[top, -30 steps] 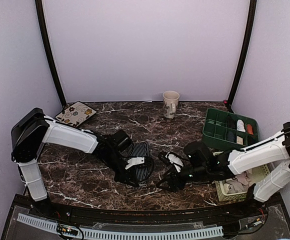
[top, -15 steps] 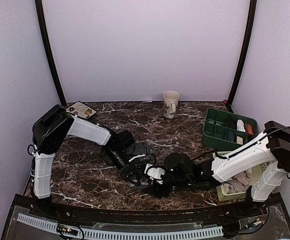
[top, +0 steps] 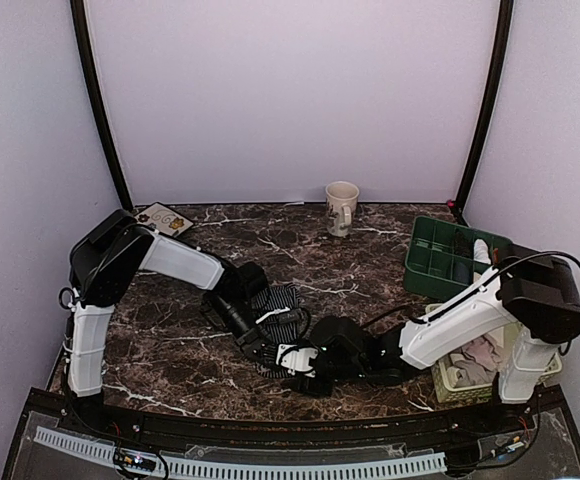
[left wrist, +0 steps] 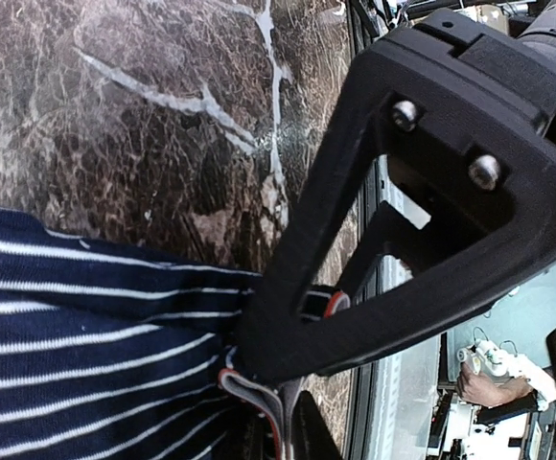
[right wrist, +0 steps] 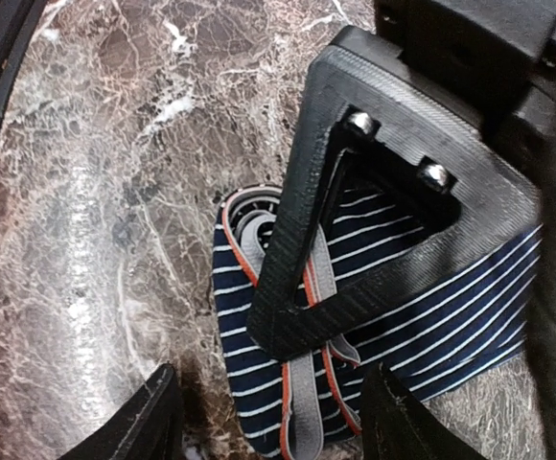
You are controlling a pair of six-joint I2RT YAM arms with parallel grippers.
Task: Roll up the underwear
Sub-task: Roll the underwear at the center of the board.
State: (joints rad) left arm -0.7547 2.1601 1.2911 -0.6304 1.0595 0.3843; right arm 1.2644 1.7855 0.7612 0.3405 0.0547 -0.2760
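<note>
Left tool clamps the underwear at its waistband end. Our right tool hangs wide open just above that end, and we see the cloth stretching away from both.

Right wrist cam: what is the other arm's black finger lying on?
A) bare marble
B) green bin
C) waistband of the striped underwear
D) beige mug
C: in the right wrist view the left arm's black finger lies across the grey-and-orange waistband of the navy striped underwear, not on bare stone.
</note>
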